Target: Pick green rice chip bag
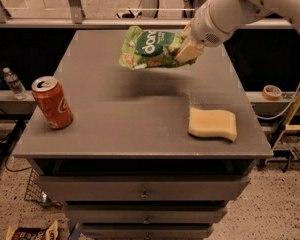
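Observation:
The green rice chip bag (151, 48) is a puffy light-green foil bag with a dark green oval and white lettering. It hangs in the air above the far middle of the grey table (140, 119), casting a shadow below. My gripper (188, 49) is shut on the bag's right end and comes in from the upper right on the white arm (230, 9).
A red soda can (52, 103) stands at the table's left front. A yellow sponge (213, 124) lies at the right front. Drawers sit under the tabletop. A water bottle (12, 83) and a tape roll (272, 91) rest on ledges beside the table.

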### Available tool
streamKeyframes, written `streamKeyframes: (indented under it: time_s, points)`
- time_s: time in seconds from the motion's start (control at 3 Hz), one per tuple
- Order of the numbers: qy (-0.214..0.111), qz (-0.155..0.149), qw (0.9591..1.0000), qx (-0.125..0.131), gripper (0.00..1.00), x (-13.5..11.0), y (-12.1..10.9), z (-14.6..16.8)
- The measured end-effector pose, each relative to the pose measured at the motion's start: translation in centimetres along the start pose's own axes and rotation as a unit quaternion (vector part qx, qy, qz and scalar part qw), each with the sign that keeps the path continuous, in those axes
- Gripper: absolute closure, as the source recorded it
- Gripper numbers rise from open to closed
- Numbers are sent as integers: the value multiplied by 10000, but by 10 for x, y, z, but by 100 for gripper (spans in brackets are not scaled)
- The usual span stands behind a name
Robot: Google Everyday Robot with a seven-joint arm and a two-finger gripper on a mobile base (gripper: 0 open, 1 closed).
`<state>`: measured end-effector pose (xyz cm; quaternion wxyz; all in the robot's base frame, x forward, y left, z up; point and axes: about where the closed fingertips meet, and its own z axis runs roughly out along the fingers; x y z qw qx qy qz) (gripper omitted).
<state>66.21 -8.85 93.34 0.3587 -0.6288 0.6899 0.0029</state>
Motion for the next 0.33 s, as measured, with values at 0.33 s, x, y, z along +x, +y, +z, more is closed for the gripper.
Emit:
streamKeyframes:
  time_s: [0.33]
  points:
    - [-168,-23,9997,193,100,-6,-8,-11]
